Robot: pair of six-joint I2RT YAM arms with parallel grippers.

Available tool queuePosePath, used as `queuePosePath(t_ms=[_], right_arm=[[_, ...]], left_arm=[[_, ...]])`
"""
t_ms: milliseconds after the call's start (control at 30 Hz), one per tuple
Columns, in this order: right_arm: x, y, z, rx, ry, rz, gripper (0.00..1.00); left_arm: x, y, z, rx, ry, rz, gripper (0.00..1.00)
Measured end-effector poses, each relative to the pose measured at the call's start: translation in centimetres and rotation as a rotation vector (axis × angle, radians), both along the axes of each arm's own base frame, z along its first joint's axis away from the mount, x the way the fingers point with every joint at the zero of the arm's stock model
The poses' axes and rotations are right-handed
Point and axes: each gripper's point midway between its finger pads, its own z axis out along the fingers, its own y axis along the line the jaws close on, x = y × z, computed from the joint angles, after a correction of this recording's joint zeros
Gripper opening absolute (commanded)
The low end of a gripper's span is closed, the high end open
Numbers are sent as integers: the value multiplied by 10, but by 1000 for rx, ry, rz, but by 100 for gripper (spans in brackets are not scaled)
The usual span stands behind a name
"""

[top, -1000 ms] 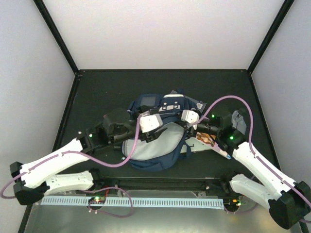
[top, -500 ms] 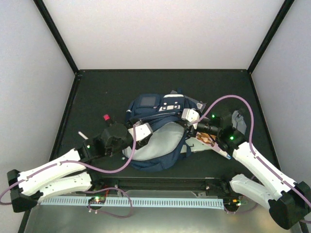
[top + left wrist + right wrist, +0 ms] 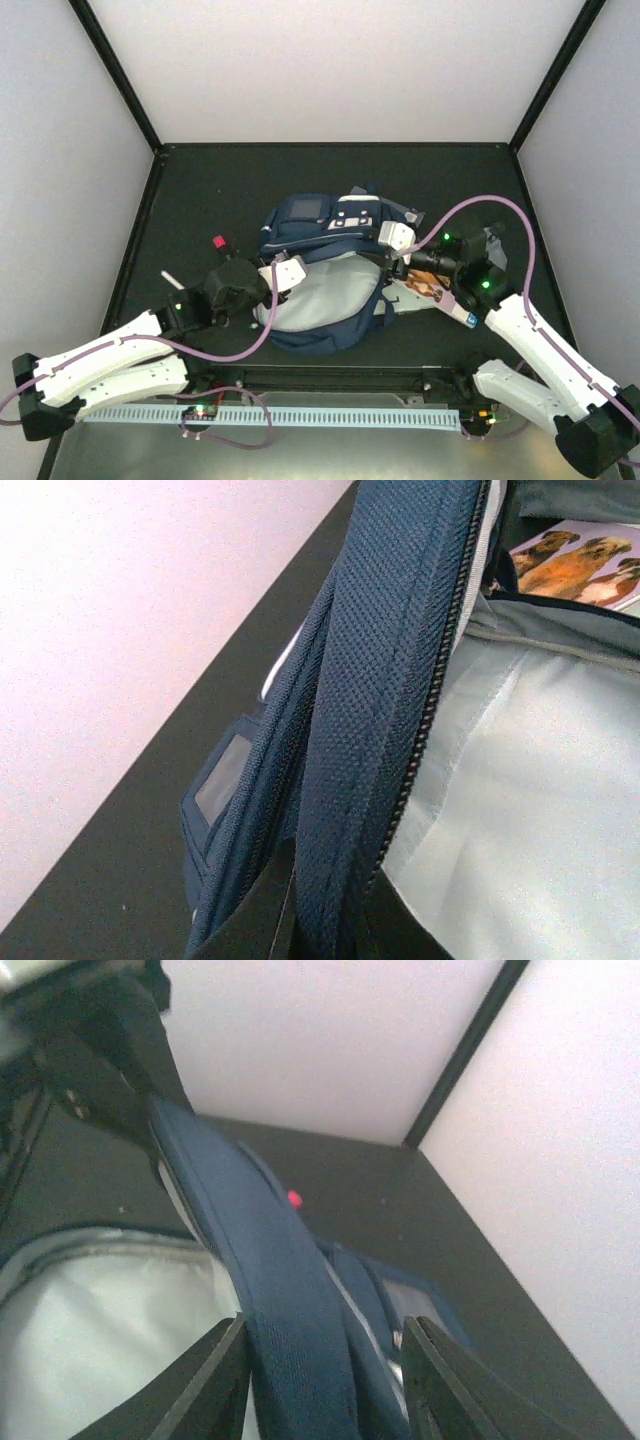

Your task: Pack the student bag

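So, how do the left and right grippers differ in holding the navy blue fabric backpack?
The left gripper has fingers shut on the zipper edge of the navy blue fabric backpack; the right gripper has fingers wide apart around a thick navy fold, grip unclear. The left gripper is at the opening's left side, the right gripper at its right. Both are at the rim of the pale grey lining.

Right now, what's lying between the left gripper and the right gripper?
The open mouth of the student bag, pale grey lining showing, fills the stretch from left gripper to right gripper; the top view shows it.
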Motion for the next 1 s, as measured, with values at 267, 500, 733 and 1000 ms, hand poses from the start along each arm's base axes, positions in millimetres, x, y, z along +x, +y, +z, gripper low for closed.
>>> queuePosePath(t_ms=[267, 500, 733, 1000], right_arm=[[-22, 12, 68, 51, -128, 127, 59], [-43, 29, 50, -49, -105, 214, 60], [-24, 27, 11, -164, -60, 128, 50], [-5, 22, 4, -194, -48, 19, 51]], left_arm=[[1, -16, 15, 18, -19, -59, 2], [6, -35, 22, 20, -10, -95, 2], [3, -39, 26, 5, -13, -120, 2], [13, -38, 30, 10, -26, -69, 1]])
